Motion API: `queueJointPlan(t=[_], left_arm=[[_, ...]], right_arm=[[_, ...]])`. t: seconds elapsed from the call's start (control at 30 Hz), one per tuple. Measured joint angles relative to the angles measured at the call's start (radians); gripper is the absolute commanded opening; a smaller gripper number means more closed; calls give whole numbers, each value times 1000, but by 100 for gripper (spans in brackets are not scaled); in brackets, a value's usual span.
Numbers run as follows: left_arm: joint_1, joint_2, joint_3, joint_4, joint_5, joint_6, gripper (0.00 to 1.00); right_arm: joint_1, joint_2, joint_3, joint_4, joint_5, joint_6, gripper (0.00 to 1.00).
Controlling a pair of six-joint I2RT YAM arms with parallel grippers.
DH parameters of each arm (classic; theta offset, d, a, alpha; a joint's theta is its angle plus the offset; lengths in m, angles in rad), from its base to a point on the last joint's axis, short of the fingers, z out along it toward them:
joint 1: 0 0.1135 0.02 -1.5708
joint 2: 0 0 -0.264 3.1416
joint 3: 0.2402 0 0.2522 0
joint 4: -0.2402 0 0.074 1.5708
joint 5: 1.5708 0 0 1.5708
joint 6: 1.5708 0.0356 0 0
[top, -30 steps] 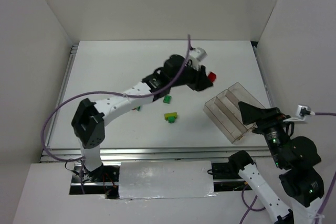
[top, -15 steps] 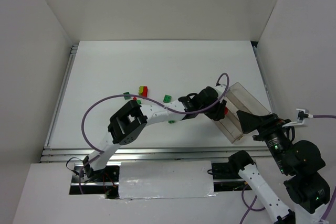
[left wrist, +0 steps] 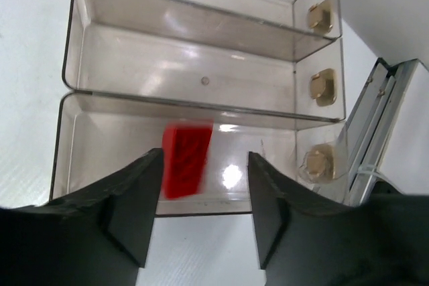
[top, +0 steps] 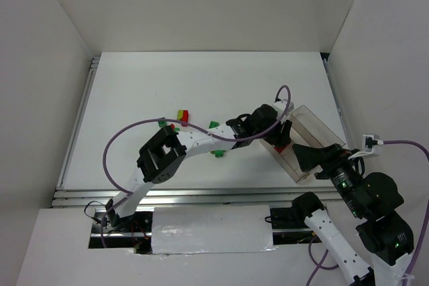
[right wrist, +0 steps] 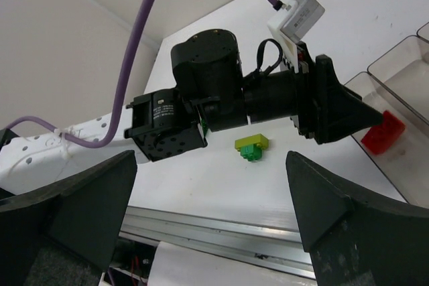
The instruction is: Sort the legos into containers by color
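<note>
The clear three-compartment tray lies just under my left gripper, which is open. A red lego sits blurred in the nearest compartment, free of both fingers. From above, the left gripper hovers over the tray with the red lego below it. My right gripper is wide open and holds nothing, close to the tray's near end. It sees the red lego in the tray.
Loose legos lie on the white table: a yellow-green and green stack, seen from above as a green piece, another green one, a red and yellow pair, and a green one. White walls surround the table.
My left arm came down from close by to the tray with the red lego, then opened; the lego now lies in the nearest compartment. The right gripper shifted slightly left.
</note>
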Motion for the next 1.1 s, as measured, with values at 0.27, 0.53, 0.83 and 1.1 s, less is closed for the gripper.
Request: queueJointPlan(t=[0.27,0.53,0.83,1.1], left_arm=[[0,-8,-37,2,-26,-3,100],[61,-315,-257,-95,-273,-66,100],[503,-591,-426,-226,-424,-72,100],[660,-431,-460,-309,-205,32,100]], right_arm=[[0,0,-7,2,-5,-8,100],[0,2,-39,12,-23,-18,100],[0,77,-185,117,-122,-22,99],[0,166,-248,183,-217,-38,100]])
